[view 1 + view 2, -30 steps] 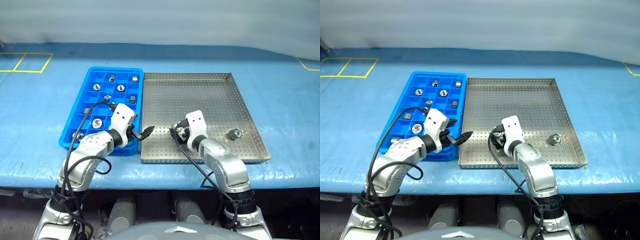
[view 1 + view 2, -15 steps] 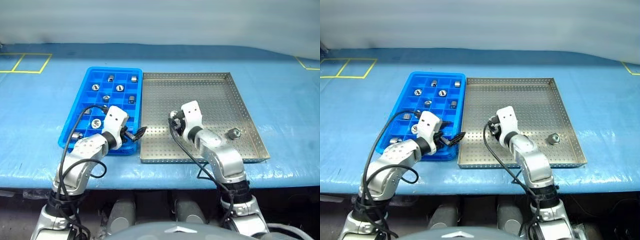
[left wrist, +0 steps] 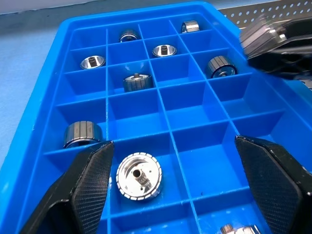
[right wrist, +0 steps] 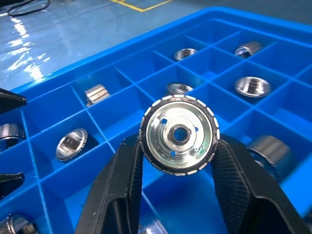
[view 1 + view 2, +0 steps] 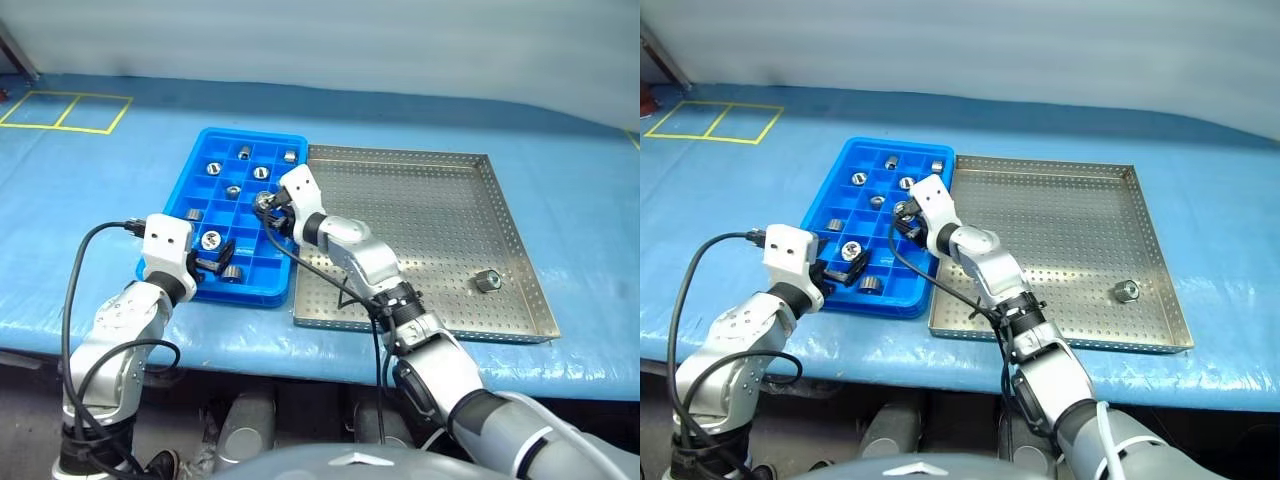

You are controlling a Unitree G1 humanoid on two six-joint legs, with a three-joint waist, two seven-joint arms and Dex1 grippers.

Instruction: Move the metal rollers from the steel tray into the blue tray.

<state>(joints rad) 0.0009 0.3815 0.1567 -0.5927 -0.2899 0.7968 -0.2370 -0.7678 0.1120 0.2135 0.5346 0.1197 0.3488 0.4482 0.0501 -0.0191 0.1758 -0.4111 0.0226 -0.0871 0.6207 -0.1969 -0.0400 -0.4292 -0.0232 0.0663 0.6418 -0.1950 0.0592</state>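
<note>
The right gripper [image 4: 178,161] pinches a roller [image 4: 179,134] between its two black fingers [image 4: 124,180], the roller's flat face with its dark centre hole turned toward the wrist camera. In the head views this gripper [image 5: 268,208] hangs above the blue tray [image 5: 205,288], over the right-hand side of its grid near the edge that borders the steel tray [image 5: 430,325]. The two trays lie side by side on the blue table cover [image 5: 80,200] — blue tray on the left, steel tray on the right, their long edges touching or just apart, I cannot tell which.

The left gripper [image 3: 170,170] has its fingers [image 3: 92,178] spread wide and holds nothing; it sits at the near left part of the blue tray, pointing across the compartments. Between its fingers lies a roller face-up in a near compartment [image 3: 139,176].

Several more rollers [image 3: 135,81] rest in separate compartments of the blue tray, some upright, some on their sides, mostly toward the far end and the left column. One roller [image 5: 488,281] lies alone on the dotted floor of the steel tray — near its right rim, toward the near side
</note>
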